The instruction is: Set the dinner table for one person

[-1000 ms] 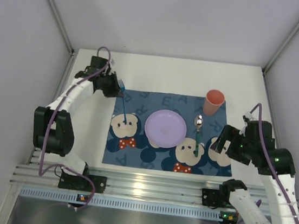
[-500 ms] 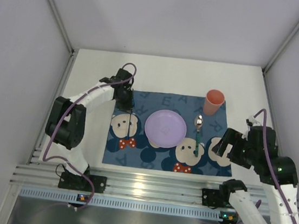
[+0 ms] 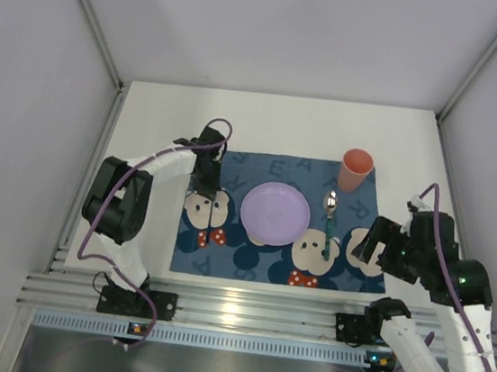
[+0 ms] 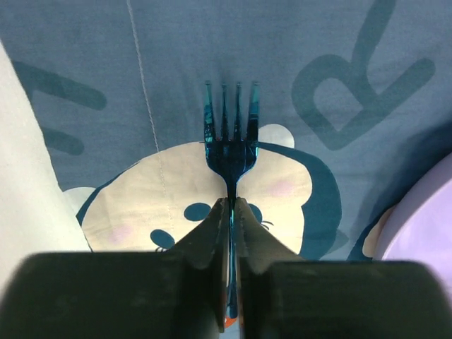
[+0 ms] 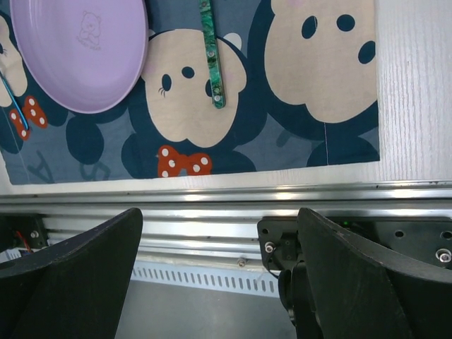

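Blue printed cloth covers the middle of the dinner table (image 3: pixel 283 122): a placemat (image 3: pixel 221 260) with cartoon mouse faces and red bows, lying between the bare white far half of the tabletop and the aluminium rail (image 3: pixel 242 312) at the near edge.

Most of the setting looks done. A lilac plate (image 3: pixel 275 213) sits at the centre of the placemat. A spoon (image 3: pixel 327 223) with a green handle lies just right of it, bowl pointing far. A coral cup (image 3: pixel 356 170) stands upright at the far right corner of the mat.

The left side is the step in hand. The left gripper (image 4: pixel 231 205) has its fingers (image 4: pixel 212 233) pinched narrow on the handle of a dark blue fork (image 4: pixel 230 152), tines pointing far, over a mouse face just left of the plate. The fork is very low, but I cannot tell whether it touches the cloth. The right gripper (image 5: pixel 219 219) hangs over the near right of the mat and the rail, spread wide and holding nothing.

What seems left is to let the fork go and lift the left arm away. No knife or napkin shows anywhere, so the fork may well be the last piece.

Pale capital letters run across the mat in a slightly darker tone; along its far edge an E and several A's can be made out. The plate carries a small embossed bear figure. No brand name is legible.
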`<state>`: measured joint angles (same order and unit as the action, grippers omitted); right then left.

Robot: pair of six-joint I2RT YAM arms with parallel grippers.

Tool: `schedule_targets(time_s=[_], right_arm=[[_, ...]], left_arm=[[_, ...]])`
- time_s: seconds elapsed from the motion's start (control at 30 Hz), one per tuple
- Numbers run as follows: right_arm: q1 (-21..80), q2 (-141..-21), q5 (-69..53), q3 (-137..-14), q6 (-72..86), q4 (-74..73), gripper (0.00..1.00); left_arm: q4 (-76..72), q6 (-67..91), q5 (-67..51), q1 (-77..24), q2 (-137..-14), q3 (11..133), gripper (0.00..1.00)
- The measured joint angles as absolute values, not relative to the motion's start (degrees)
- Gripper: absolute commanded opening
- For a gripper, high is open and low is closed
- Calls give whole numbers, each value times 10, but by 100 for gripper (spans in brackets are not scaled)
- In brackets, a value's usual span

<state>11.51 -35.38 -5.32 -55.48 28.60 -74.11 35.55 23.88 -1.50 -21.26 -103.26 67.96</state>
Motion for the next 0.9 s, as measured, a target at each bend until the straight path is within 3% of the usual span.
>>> schedule_targets(time_s=[0.1, 0.27, 0.43, 0.6, 0.73, 0.8, 0.87, 0.9], right_arm=[[115, -357, -52, -555, 286, -741, 91], [115, -358, -52, -555, 286, -741, 91], [115, -358, -50, -555, 284, -741, 91], [115, -357, -48, -555, 281, -742, 91], [115, -352, -43, -555, 277, -742, 91], [115, -347, -39, -555, 276, -741, 93], [115, -340, -31, -555, 276, -741, 96], [115, -334, -27, -556, 276, -741, 99]], left_arm=[[354, 238, -3, -214, -1033, 679, 30], [351, 238, 8, -215, -1027, 679, 44], [357, 235, 45, -216, -971, 679, 70], [332, 222, 118, -216, -867, 655, 70], [215, 160, 182, -216, -717, 526, 73], [146, 121, 213, -216, -642, 440, 89], [52, 91, 249, -216, -568, 333, 98], [17, 80, 267, -215, -537, 288, 98]])
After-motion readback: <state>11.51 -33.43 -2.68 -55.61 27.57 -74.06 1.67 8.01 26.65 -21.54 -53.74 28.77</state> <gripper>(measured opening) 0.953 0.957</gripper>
